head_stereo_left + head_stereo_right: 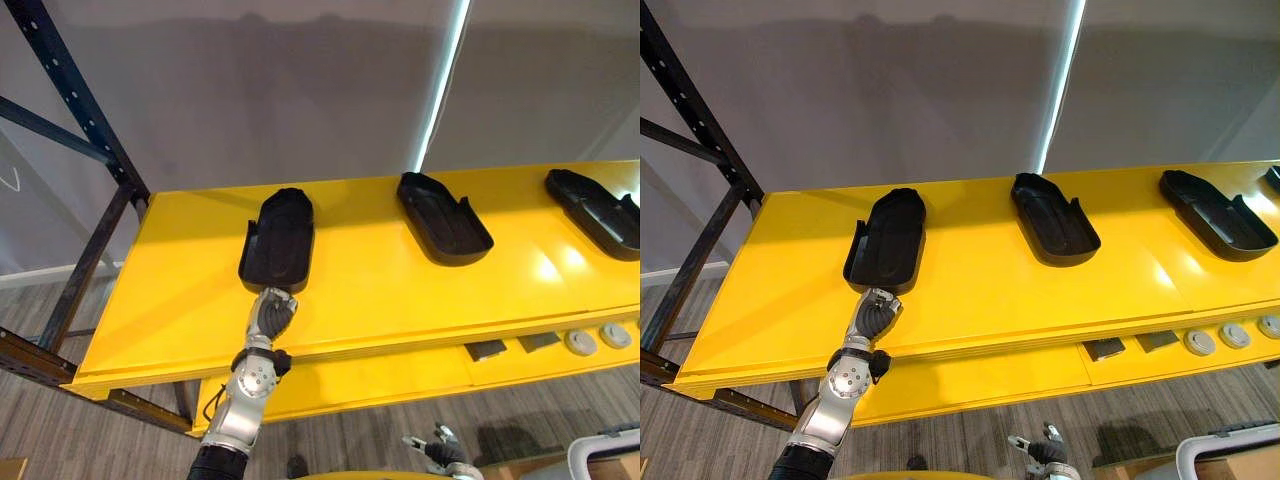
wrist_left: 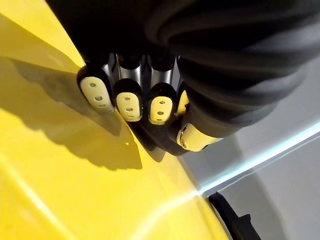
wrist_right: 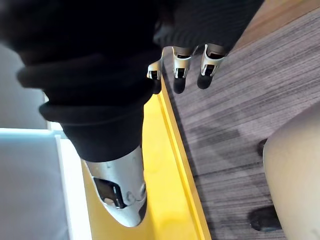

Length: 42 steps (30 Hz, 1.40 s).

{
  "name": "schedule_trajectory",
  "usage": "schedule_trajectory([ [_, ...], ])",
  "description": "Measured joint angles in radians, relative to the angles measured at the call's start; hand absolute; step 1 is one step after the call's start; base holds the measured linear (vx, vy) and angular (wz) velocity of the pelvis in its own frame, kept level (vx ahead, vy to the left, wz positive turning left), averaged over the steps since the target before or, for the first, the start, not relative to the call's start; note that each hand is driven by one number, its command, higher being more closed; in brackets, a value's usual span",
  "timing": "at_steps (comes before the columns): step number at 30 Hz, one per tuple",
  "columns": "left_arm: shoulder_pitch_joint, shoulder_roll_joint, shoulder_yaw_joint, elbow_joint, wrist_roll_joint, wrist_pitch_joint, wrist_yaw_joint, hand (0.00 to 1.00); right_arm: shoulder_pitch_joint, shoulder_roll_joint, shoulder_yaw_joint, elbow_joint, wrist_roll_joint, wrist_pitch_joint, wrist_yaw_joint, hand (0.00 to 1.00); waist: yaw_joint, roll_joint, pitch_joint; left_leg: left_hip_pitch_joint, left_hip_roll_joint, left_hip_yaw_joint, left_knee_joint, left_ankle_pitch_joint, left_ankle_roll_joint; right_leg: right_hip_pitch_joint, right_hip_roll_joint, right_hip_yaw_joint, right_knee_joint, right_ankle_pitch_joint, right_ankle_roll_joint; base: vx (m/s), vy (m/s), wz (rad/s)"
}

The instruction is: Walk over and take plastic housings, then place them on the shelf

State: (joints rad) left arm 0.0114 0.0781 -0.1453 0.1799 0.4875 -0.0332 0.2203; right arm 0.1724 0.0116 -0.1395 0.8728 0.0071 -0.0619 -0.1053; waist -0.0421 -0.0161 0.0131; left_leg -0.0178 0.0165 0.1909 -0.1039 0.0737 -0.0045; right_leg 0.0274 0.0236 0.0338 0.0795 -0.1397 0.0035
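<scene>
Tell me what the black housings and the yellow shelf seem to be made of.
The housings look like moulded plastic: matte black, thin walls, rounded rims, only dull highlights. The shelf is probably painted sheet metal: glossy yellow with bright glare patches, though the paint hides the base.

A fourth plastic housing (image 1: 1273, 178) is cut off at the right edge, and the round grey pieces (image 1: 1200, 343) on the lower shelf (image 1: 990, 375) are too small to identify.

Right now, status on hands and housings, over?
Left hand at near end of leftmost housing, on yellow shelf. Right hand low, open, empty. Middle housing, right housing already shelved; nothing blocking.
</scene>
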Motion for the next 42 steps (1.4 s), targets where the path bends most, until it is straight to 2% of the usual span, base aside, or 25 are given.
schedule_trajectory([
  [7, -0.088, 0.010, 0.001, 0.066, 0.000, -0.001, 0.007, 1.00, -0.003, 0.000, 0.001, 0.007, -0.008, 0.000, 0.001, 0.00, 0.000, -0.013, 0.004, -0.010, -0.014, -0.001, 0.000, -0.004, 0.005, 0.001, -0.013, 0.000, -0.019, 0.006, 0.012, 0.03, 0.007, 0.01],
  [15, -0.181, 0.030, -0.001, 0.138, 0.000, -0.013, 0.024, 1.00, -0.033, 0.004, 0.002, 0.019, -0.010, 0.001, 0.002, 0.00, -0.008, -0.018, 0.007, -0.007, -0.027, 0.001, 0.001, -0.004, 0.016, 0.013, -0.024, 0.000, -0.033, 0.011, 0.006, 0.09, -0.006, 0.00],
  [20, -0.203, 0.043, -0.002, 0.157, -0.001, -0.009, 0.024, 1.00, -0.063, 0.004, 0.003, 0.024, -0.010, 0.000, 0.002, 0.00, -0.024, -0.018, 0.010, 0.000, -0.023, 0.001, 0.000, -0.004, 0.016, 0.022, -0.022, 0.000, -0.038, 0.011, 0.006, 0.02, -0.014, 0.00],
  [25, -0.207, 0.044, -0.018, 0.152, -0.003, -0.010, 0.024, 1.00, -0.060, 0.003, 0.003, 0.040, -0.010, 0.000, 0.001, 0.00, -0.027, -0.021, 0.013, 0.000, -0.024, 0.001, 0.000, -0.004, 0.016, 0.021, -0.023, 0.000, -0.037, 0.011, 0.006, 0.00, 0.000, 0.00],
  [28, -0.164, 0.043, -0.026, 0.060, -0.008, -0.009, 0.022, 1.00, -0.061, 0.004, 0.002, 0.050, -0.009, 0.000, 0.000, 0.00, -0.028, -0.025, 0.031, -0.001, -0.026, -0.001, 0.000, -0.004, 0.016, 0.020, -0.025, 0.000, -0.037, 0.011, 0.006, 0.00, 0.000, 0.00],
  [31, -0.081, 0.044, -0.048, -0.147, -0.025, -0.017, 0.022, 1.00, -0.046, 0.001, 0.002, 0.054, -0.007, -0.002, -0.003, 0.00, -0.026, -0.025, 0.036, -0.005, -0.030, -0.006, 0.001, -0.006, 0.019, 0.019, -0.028, -0.002, -0.037, 0.011, 0.006, 0.03, -0.002, 0.03],
  [32, -0.048, 0.046, -0.047, -0.260, -0.037, -0.029, 0.023, 1.00, -0.046, 0.000, 0.002, 0.055, -0.007, -0.003, -0.004, 0.00, -0.024, -0.024, 0.036, -0.010, -0.031, -0.011, 0.001, -0.007, 0.019, 0.020, -0.029, -0.004, -0.037, 0.011, 0.006, 0.06, -0.009, 0.08],
  [35, -0.014, 0.048, -0.026, -0.461, -0.045, -0.077, 0.043, 1.00, -0.039, -0.004, 0.002, 0.056, -0.007, -0.006, -0.006, 0.00, -0.005, -0.023, 0.036, -0.012, -0.032, -0.026, 0.007, -0.006, 0.020, 0.021, -0.027, -0.007, -0.030, 0.012, 0.005, 0.05, -0.015, 0.12],
  [37, 0.024, 0.044, 0.054, -0.603, -0.070, -0.122, 0.078, 1.00, -0.040, -0.008, 0.002, 0.065, -0.005, -0.011, -0.006, 0.00, 0.003, -0.020, 0.038, -0.003, -0.031, -0.038, 0.007, -0.006, 0.020, 0.034, -0.025, -0.008, -0.027, 0.013, 0.004, 0.02, -0.020, 0.15],
  [39, 0.053, 0.042, 0.137, -0.669, -0.106, -0.145, 0.112, 1.00, -0.040, -0.011, 0.002, 0.069, -0.005, -0.015, -0.008, 0.00, 0.004, -0.015, 0.037, 0.002, -0.031, -0.048, 0.007, -0.006, 0.020, 0.040, -0.024, -0.008, -0.024, 0.013, 0.004, 0.00, -0.016, 0.16],
  [42, 0.125, 0.014, 0.362, -0.740, -0.247, -0.197, 0.212, 1.00, -0.036, -0.015, -0.004, 0.068, -0.005, -0.018, -0.012, 0.00, 0.026, -0.001, 0.044, 0.012, -0.030, -0.059, 0.001, -0.008, 0.023, 0.047, -0.022, -0.013, -0.011, 0.013, 0.004, -0.04, -0.011, 0.09],
])
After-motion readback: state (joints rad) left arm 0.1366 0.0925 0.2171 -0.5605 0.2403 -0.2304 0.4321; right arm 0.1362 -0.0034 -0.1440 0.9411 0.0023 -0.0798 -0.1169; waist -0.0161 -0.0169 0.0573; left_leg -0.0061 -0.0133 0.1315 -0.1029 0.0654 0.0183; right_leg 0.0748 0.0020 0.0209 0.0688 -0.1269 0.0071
